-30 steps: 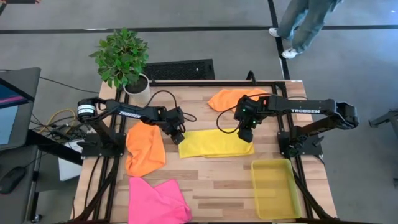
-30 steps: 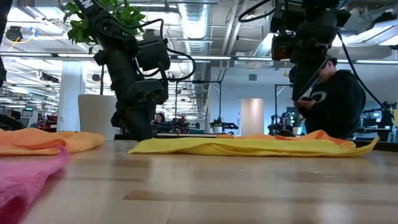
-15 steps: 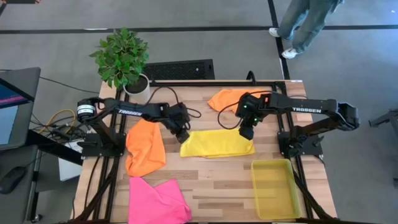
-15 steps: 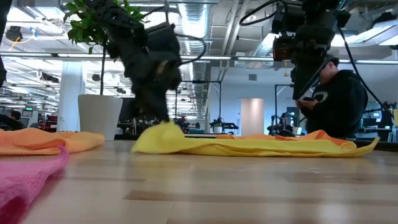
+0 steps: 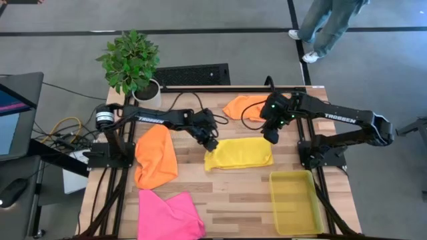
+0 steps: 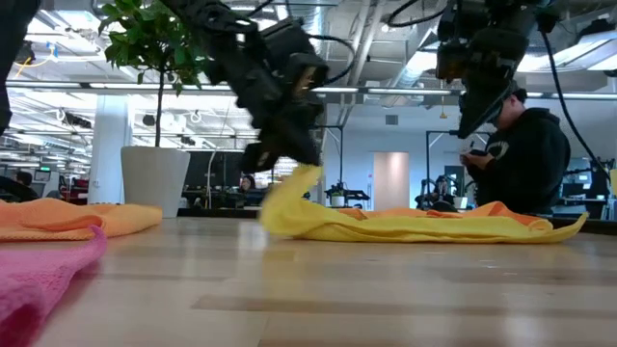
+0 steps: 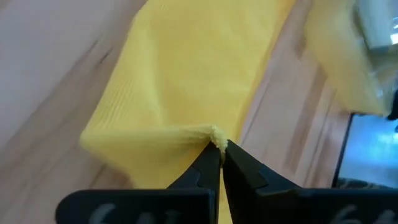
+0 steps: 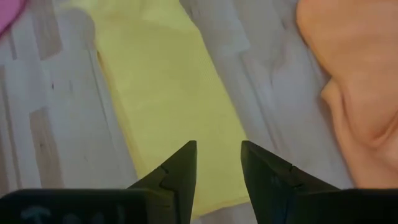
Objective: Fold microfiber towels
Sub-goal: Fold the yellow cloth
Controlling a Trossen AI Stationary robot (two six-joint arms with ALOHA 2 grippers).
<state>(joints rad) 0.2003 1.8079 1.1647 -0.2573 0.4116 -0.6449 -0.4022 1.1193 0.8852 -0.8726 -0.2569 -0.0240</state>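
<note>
The yellow towel [image 5: 241, 153] lies in the middle of the table, its left end [image 6: 297, 185] raised off the wood. My left gripper [image 5: 212, 143] is shut on that end; it also shows in the low view [image 6: 301, 162]. My right gripper [image 5: 272, 137] hangs open above the towel's far right corner, touching nothing; between its fingers [image 8: 219, 163] the yellow towel [image 8: 168, 93] shows below. One orange towel [image 5: 156, 157] lies crumpled at the left, another [image 5: 244, 107] at the far edge, and a pink towel [image 5: 169, 215] at the near left. My left gripper pinches a small bunch of the yellow towel's left end [image 7: 215, 133] between its two fingertips [image 7: 209, 163]. The fingers slant down from the table's left. That end is lifted clear and hangs in a loose fold, while the towel's right part [image 6: 453, 227] stays flat on the table.
A yellow translucent bin [image 5: 293, 201] stands at the near right corner. A potted plant [image 5: 133, 64] is at the far left. Bare wood lies between the pink towel and the bin. A person [image 6: 525, 164] sits beyond the table and another stands still [image 5: 325, 27].
My left gripper has taken hold of the yellow towel's left end, risen and gone toward the table's right edge, dragging that end over the rest; the towel now shows shorter, its right part unmoved. My right gripper has risen a little toward the far edge.
</note>
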